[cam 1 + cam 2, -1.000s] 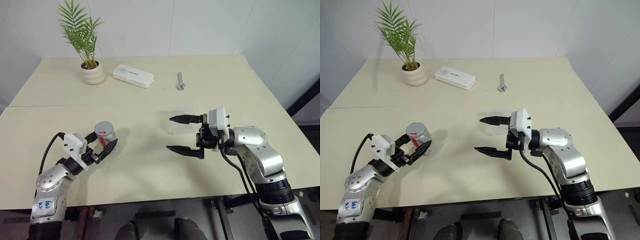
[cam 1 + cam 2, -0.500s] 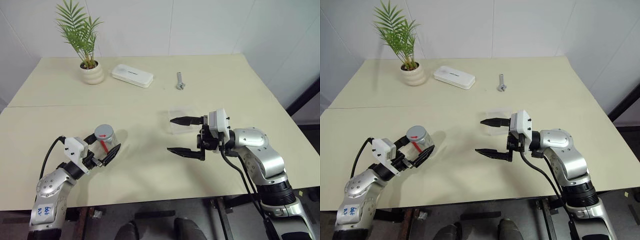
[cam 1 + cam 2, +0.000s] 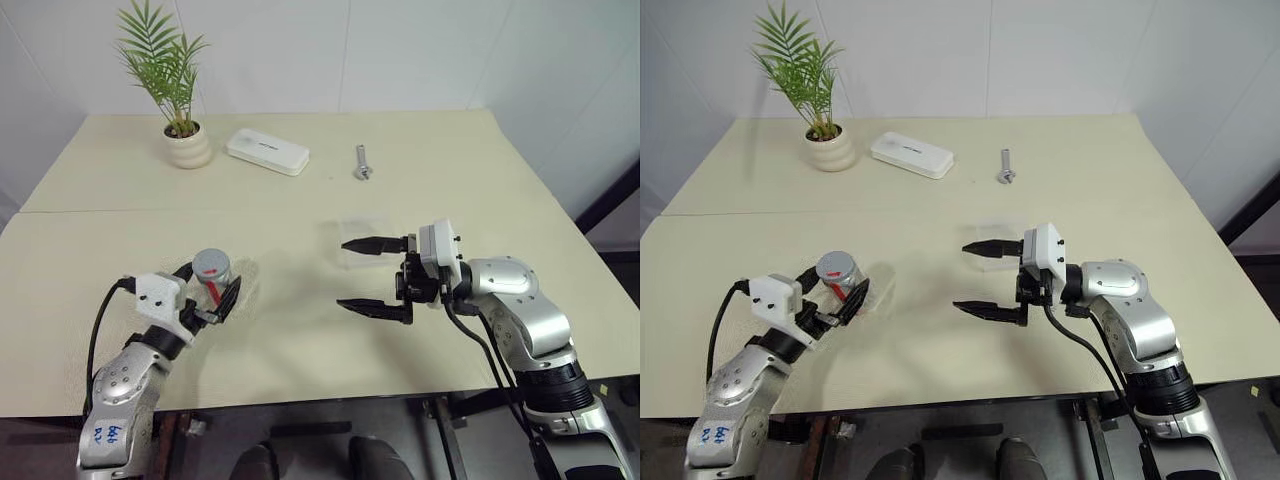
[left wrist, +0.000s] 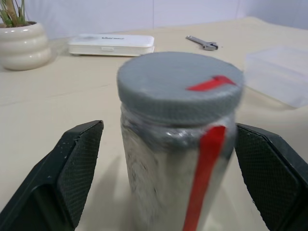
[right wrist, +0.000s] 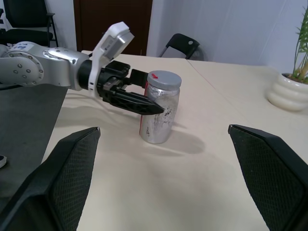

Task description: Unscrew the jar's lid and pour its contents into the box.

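Note:
The jar (image 4: 173, 163), clear with a red stripe, stands upright on the table near its front left. The grey lid (image 4: 179, 86) with a red mark is on it. My left gripper (image 3: 207, 286) is open around the jar, with a gap between each finger and the jar's side. The contents cannot be made out through the wall. The clear box (image 3: 362, 226) lies at mid-table. My right gripper (image 3: 342, 275) hovers open just in front of the box, pointing left toward the jar with nothing between its fingers.
A cream plant pot (image 3: 187, 148), a white rounded case (image 3: 266, 152) and a silver wrench (image 3: 362, 164) sit along the far side of the table. Bare tabletop (image 3: 290, 300) lies between the jar and the right gripper.
My left gripper has opened and let go of the jar, which was held tilted and now stands upright on the table. The right arm has not moved.

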You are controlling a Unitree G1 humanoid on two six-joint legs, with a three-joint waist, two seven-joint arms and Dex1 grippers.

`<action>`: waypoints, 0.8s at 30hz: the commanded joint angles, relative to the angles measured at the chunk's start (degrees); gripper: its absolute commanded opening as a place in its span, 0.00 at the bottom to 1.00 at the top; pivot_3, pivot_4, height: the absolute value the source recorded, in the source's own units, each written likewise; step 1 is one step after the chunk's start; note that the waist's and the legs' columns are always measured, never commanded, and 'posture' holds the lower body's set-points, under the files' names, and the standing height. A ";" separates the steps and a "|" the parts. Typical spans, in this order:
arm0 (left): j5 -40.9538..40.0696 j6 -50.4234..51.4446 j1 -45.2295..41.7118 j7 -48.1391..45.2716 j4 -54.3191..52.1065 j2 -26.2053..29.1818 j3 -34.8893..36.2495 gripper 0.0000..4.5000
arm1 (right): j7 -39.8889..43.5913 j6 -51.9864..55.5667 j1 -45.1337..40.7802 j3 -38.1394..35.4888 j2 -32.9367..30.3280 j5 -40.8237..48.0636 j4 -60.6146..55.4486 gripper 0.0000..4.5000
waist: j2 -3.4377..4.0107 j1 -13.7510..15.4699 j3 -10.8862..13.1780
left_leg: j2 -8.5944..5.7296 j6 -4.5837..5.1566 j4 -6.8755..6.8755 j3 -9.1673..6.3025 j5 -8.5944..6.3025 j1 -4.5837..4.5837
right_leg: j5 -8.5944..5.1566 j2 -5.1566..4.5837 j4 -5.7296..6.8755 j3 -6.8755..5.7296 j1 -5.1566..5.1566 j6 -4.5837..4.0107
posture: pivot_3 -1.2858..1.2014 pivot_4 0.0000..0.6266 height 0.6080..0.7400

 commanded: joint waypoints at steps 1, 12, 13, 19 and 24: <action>1.66 0.81 -0.95 3.33 -2.08 -1.37 -0.11 0.99 | 0.39 -0.26 -0.81 -0.83 -0.45 0.92 -0.88 1.00 | 0.00 -0.03 0.00 | 0.01 0.00 -0.01 0.00 0.00 0.00 | 0.01 0.01 0.00 0.00 0.00 0.02 | 0.52 0.24 1.00; 6.15 5.21 2.14 10.24 -8.85 -4.46 -1.17 0.99 | 1.01 -0.08 -0.62 -0.82 -0.61 0.98 -0.75 1.00 | 0.00 0.02 0.00 | 0.02 -0.02 0.00 -0.01 -0.01 0.00 | 0.03 0.06 -0.02 0.00 -0.01 0.06 | 0.52 0.24 1.00; 6.06 5.57 2.39 10.35 -9.39 -4.81 -1.62 0.99 | 1.09 -0.09 -0.65 -0.80 -0.59 0.97 -0.67 1.00 | 0.00 0.03 0.00 | 0.02 -0.02 0.00 -0.01 -0.02 0.00 | 0.02 0.05 -0.02 0.01 -0.01 0.03 | 0.52 0.24 1.00; 7.54 6.66 2.49 12.07 -10.88 -6.68 -3.49 0.99 | 1.32 0.19 -0.70 -0.67 -0.46 1.01 -0.50 1.00 | -0.01 0.07 0.00 | 0.01 -0.02 0.02 -0.01 -0.02 0.00 | 0.00 0.06 -0.02 0.02 0.00 0.01 | 0.52 0.24 1.00; 8.46 7.29 2.29 12.65 -10.65 -7.53 -4.55 0.99 | 1.29 0.31 -0.61 -0.72 -0.47 0.99 -0.55 1.00 | -0.01 0.08 0.00 | 0.01 -0.02 0.03 -0.01 -0.01 0.00 | 0.00 0.06 -0.02 0.03 0.00 0.00 | 0.52 0.24 1.00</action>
